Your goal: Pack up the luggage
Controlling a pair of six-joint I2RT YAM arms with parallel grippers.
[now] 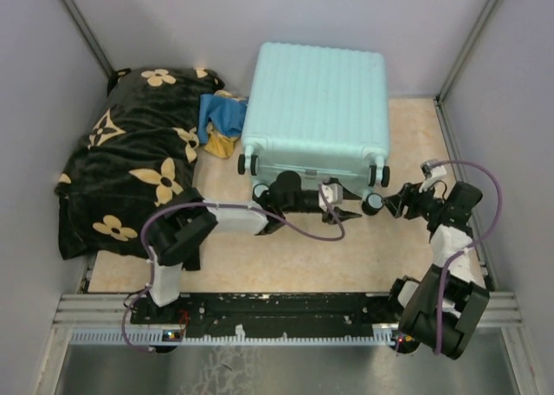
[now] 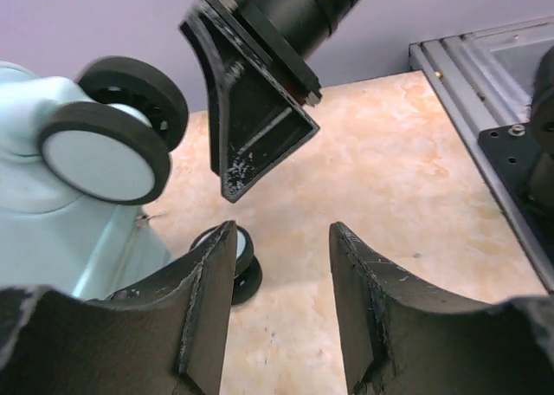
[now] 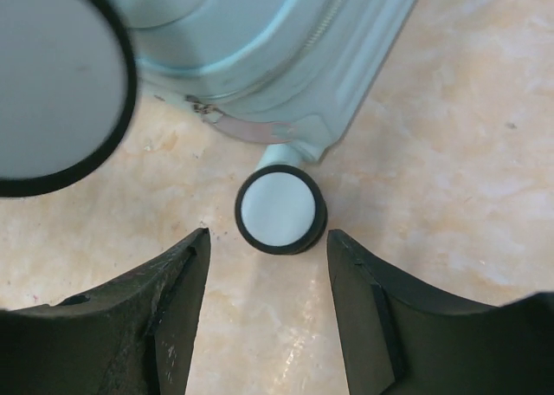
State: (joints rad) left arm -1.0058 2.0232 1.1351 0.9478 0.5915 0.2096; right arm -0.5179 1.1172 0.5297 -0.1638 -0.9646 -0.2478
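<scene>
Suitcase (image 1: 316, 105) closed, upper centre | left gripper (image 2: 282, 230) stretched right along its near edge, jaws released | right gripper (image 3: 268, 236) low, facing a wheel (image 3: 280, 209), jaws released

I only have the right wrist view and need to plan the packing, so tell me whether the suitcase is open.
Observer: The suitcase lies shut, ribbed shell up.
Operator: Say where the left gripper is.
Observer: The left gripper, open, is at the suitcase's near edge.
Operator: Name what there is to pack.
Observer: A black flowered blanket lies left of the suitcase, with blue and yellow cloth between them.
</scene>
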